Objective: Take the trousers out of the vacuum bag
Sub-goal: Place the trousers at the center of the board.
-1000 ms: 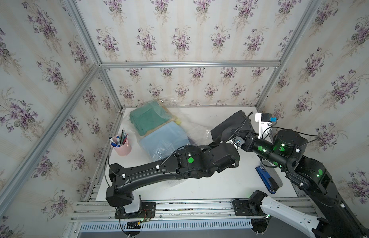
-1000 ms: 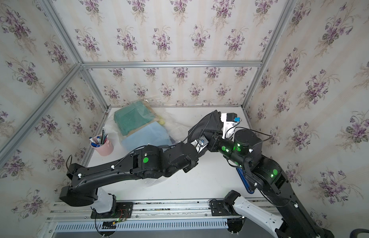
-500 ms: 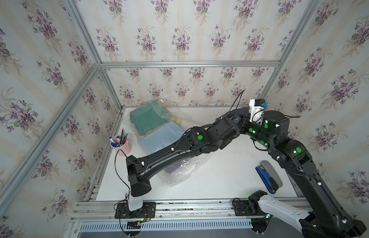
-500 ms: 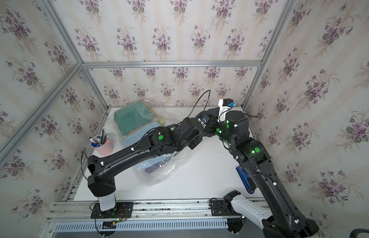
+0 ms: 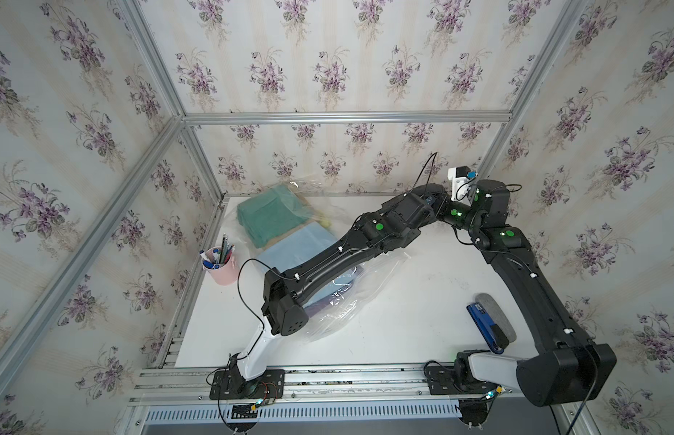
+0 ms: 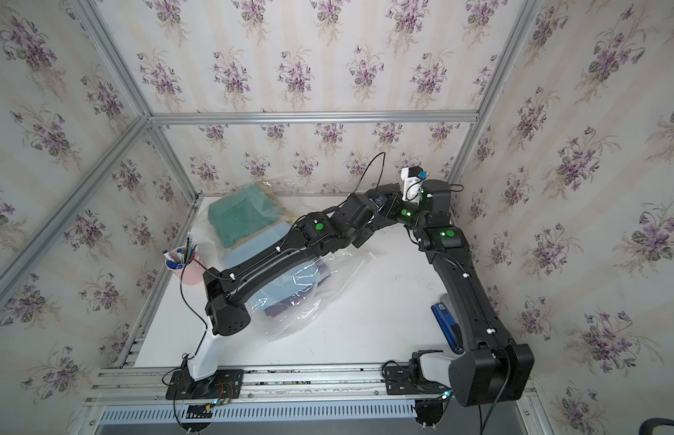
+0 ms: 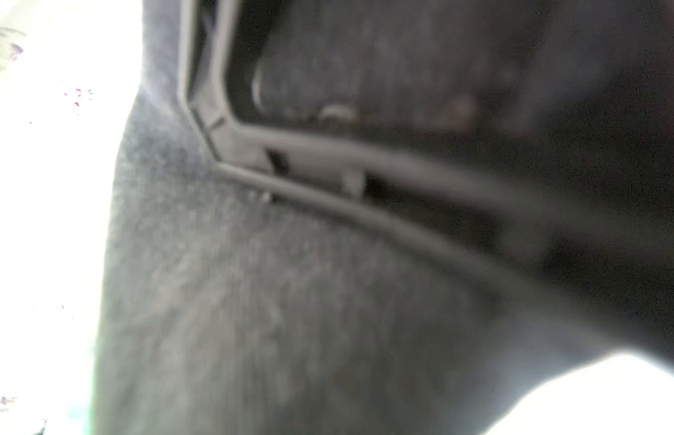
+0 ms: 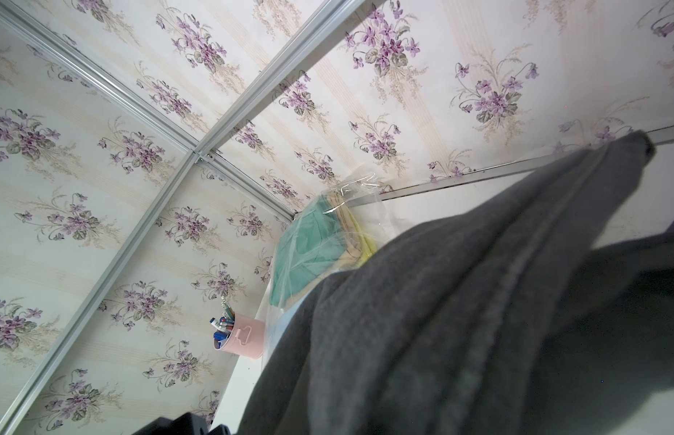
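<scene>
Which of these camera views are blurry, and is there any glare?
Left wrist view: out of focus, grey trousers against the lens, background blown out white. Right wrist view: sharp. Both top views: sharp, slight wide-angle bend, glints on the bag.

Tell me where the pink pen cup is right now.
In both top views the pink pen cup stands at the table's left edge, just left of the clear bag.
</scene>
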`<state>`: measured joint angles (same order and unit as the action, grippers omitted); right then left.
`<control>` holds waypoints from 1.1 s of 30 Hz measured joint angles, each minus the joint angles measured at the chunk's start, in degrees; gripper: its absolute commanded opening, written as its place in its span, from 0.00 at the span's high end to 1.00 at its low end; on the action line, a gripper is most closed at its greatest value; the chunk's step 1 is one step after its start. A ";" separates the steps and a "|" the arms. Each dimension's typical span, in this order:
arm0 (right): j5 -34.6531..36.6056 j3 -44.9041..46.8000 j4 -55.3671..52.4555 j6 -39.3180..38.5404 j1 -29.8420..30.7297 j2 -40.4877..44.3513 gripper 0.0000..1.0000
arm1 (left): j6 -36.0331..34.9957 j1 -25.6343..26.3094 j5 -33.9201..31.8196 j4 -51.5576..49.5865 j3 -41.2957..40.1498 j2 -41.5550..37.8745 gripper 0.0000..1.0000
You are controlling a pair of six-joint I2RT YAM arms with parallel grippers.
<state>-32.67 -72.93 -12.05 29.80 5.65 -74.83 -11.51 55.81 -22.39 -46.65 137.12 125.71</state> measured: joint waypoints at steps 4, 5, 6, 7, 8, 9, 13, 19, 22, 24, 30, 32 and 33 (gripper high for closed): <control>-4.39 1.31 5.70 0.76 -3.52 -4.46 1.00 | -2.80 -0.98 0.04 1.46 3.87 4.46 0.93; -5.27 1.66 6.75 1.20 -4.11 -5.57 1.00 | -3.30 -1.16 0.11 1.90 4.26 5.27 0.93; -6.16 2.05 7.72 1.27 -4.59 -6.51 1.00 | -3.82 -1.31 0.11 2.32 4.50 5.97 0.93; -6.84 2.51 8.63 1.29 -4.98 -7.26 1.00 | -4.31 -1.49 0.13 2.73 4.59 6.54 0.94; -7.63 3.17 9.81 1.29 -5.51 -8.15 1.00 | -4.76 -1.62 0.13 3.17 4.68 7.26 0.94; -8.37 3.85 10.73 1.29 -6.01 -8.87 1.00 | -5.16 -1.70 0.13 3.48 4.74 7.96 0.94; -10.88 7.17 13.75 1.70 -8.26 -10.64 1.00 | -6.62 -1.77 1.20 3.58 4.63 9.99 0.95; -11.93 13.84 16.72 2.23 -9.79 -9.44 1.00 | -7.19 -1.44 5.03 4.31 -0.37 9.31 0.96; -11.85 17.81 17.38 2.78 -10.40 -7.21 1.00 | -6.82 -0.61 5.92 5.75 -4.72 7.74 0.96; -11.93 20.28 17.75 3.06 -11.04 -5.57 1.00 | -6.64 0.07 6.32 6.62 -7.37 6.69 0.96; -13.00 28.96 20.06 5.05 -13.22 -0.59 1.00 | -6.71 2.05 8.90 9.29 -16.61 2.73 0.95; -13.35 31.45 20.90 5.53 -13.57 0.66 1.00 | -6.64 2.97 8.55 9.40 -17.99 2.32 0.94; -13.40 32.48 21.18 6.16 -13.79 1.25 1.00 | -6.47 3.37 8.20 9.09 -17.99 2.38 0.94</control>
<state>-46.06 -40.45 9.13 35.97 -8.14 -73.58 -17.98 59.18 -14.20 -37.56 119.13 128.09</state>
